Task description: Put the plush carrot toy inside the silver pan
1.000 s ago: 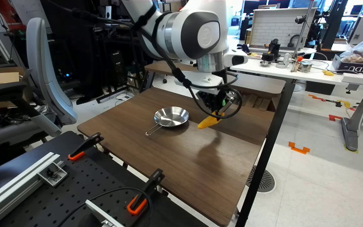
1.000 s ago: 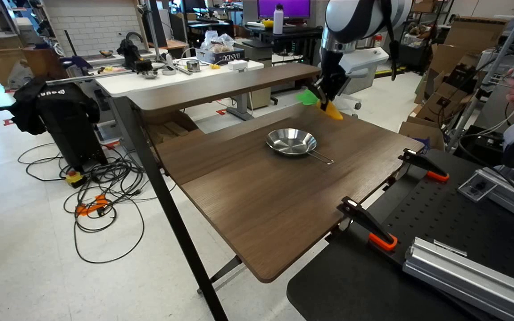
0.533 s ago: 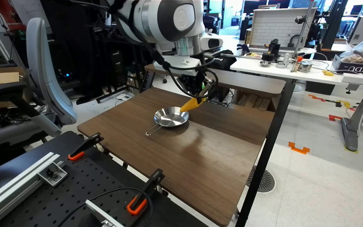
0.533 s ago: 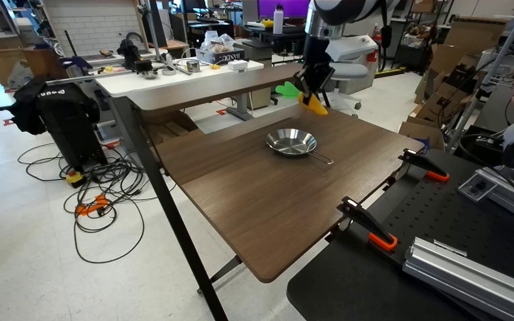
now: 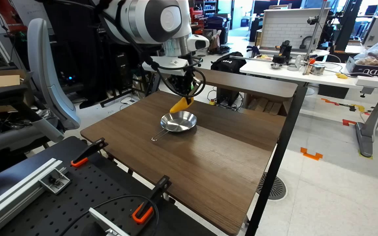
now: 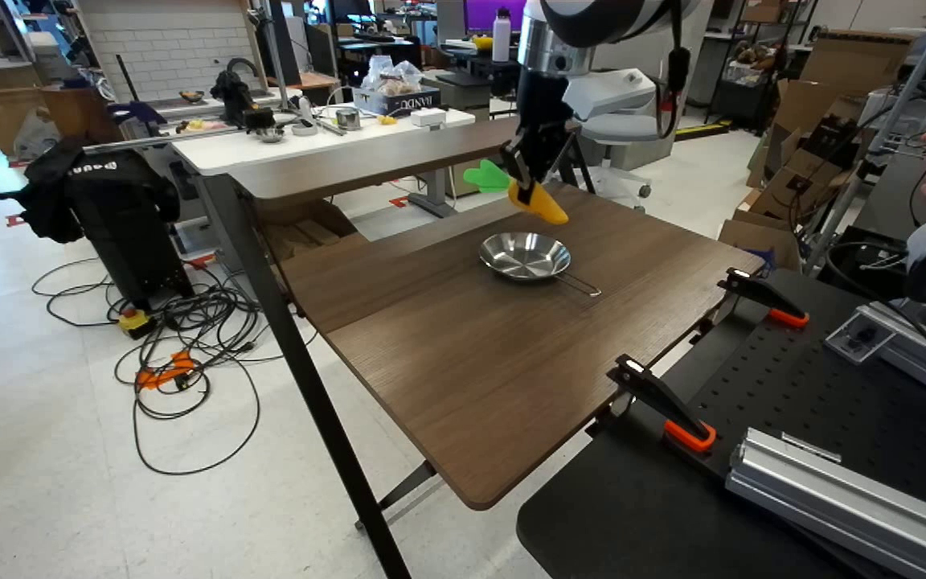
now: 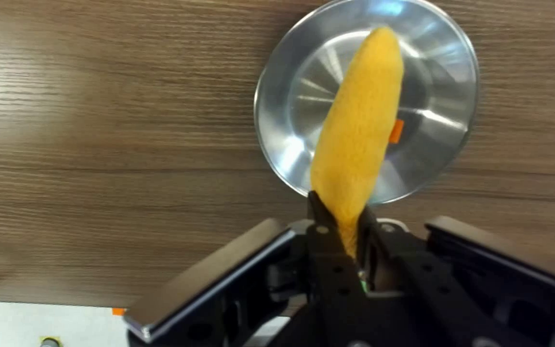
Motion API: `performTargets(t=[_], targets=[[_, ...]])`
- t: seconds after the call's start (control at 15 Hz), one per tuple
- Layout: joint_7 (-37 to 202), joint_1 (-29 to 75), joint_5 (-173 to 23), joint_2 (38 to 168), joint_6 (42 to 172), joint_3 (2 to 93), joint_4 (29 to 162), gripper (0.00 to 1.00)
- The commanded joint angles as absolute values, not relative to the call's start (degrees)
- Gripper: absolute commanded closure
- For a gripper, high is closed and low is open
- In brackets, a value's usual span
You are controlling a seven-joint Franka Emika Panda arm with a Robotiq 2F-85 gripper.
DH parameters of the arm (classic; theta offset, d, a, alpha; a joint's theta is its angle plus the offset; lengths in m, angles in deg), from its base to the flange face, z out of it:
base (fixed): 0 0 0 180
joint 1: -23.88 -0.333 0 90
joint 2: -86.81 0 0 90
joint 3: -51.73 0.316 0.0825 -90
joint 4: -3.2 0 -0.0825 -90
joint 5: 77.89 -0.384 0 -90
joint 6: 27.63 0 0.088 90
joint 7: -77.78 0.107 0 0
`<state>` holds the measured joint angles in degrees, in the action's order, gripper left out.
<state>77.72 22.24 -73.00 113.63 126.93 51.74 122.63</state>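
Leaves (image 6: 485, 176) mostly hide behind my claw (image 7: 339, 207) in the wrist view; the carrot (image 7: 358, 125) I pinch overlaps the pan (image 7: 431, 99), tip toward frame top, axis leaning right.

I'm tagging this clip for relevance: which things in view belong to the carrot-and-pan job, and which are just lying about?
Belongs to the job:
plush carrot toy, not yet in the pan
silver pan
end effector, gripping the toy
brown table, under the pan

Not involved:
orange-and-black clamps
grey chair
white bottle
cardboard boxes
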Motion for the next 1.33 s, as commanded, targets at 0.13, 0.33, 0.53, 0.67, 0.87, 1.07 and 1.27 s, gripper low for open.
performTargets(t=[0.13,0.33,0.53,0.67,0.87,1.07,1.27], targets=[[77.65,21.23,-73.16,111.81,126.94,52.37,124.92,0.58],[77.60,21.27,-73.09,111.27,126.88,52.28,125.65,0.36],[77.40,21.55,-73.29,110.22,126.48,52.31,126.30,0.15],[77.36,21.68,-73.42,109.12,126.02,52.34,126.76,0.01],[77.06,21.98,-73.75,106.18,125.02,52.53,128.18,0.00],[76.92,22.13,-73.94,102.41,124.77,52.65,130.23,0.00],[77.64,21.70,-73.17,104.22,126.26,52.23,128.69,0.00]])
